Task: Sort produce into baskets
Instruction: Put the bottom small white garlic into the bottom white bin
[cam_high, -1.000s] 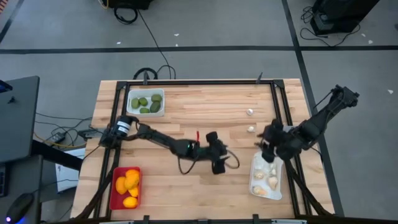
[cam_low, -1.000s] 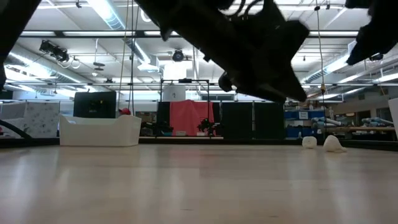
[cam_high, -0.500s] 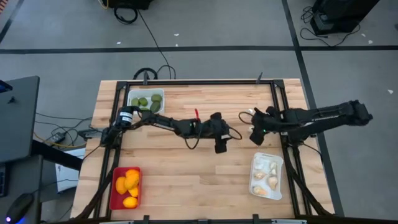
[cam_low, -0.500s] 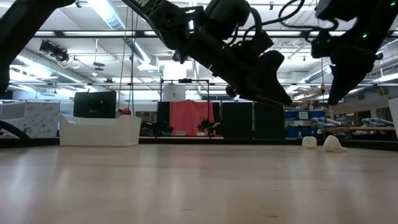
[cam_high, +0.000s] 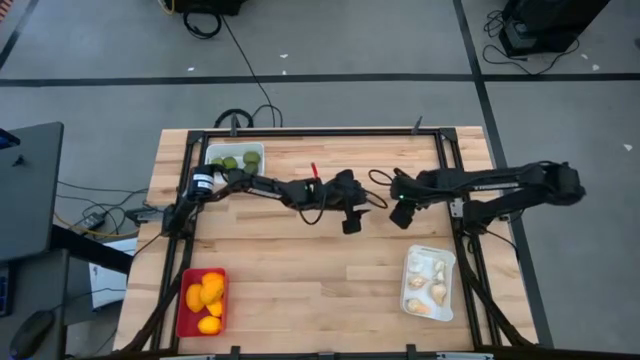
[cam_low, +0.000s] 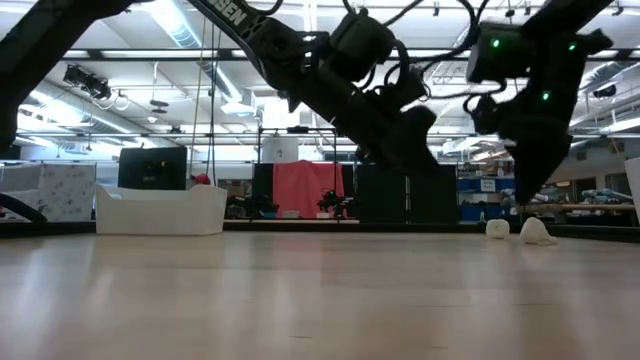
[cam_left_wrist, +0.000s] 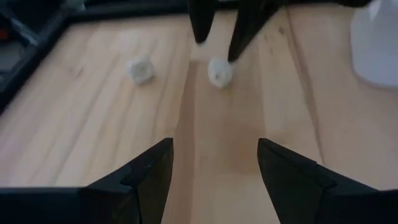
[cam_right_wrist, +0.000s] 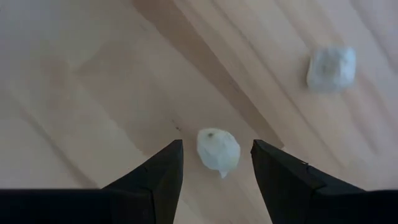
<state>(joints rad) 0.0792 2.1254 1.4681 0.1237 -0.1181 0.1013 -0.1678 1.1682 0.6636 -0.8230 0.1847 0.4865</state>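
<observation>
Right hand (cam_right_wrist: 212, 163) points straight down, fingers spread above a garlic piece (cam_right_wrist: 218, 149) lying on the table (cam_high: 300, 290); left hand (cam_left_wrist: 211, 165) reaches slanting down toward it, open, empty.

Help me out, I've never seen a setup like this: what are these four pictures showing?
Two robot arms work at a wooden table, sorting produce into trays. One camera looks down from above, one sits at table height, and one rides on each wrist. A white tray holds green fruits, a red tray yellow-orange ones, another white tray whitish pieces. The right gripper hangs open over a loose whitish piece, with a second whitish piece nearby. The left gripper is open and empty.
</observation>
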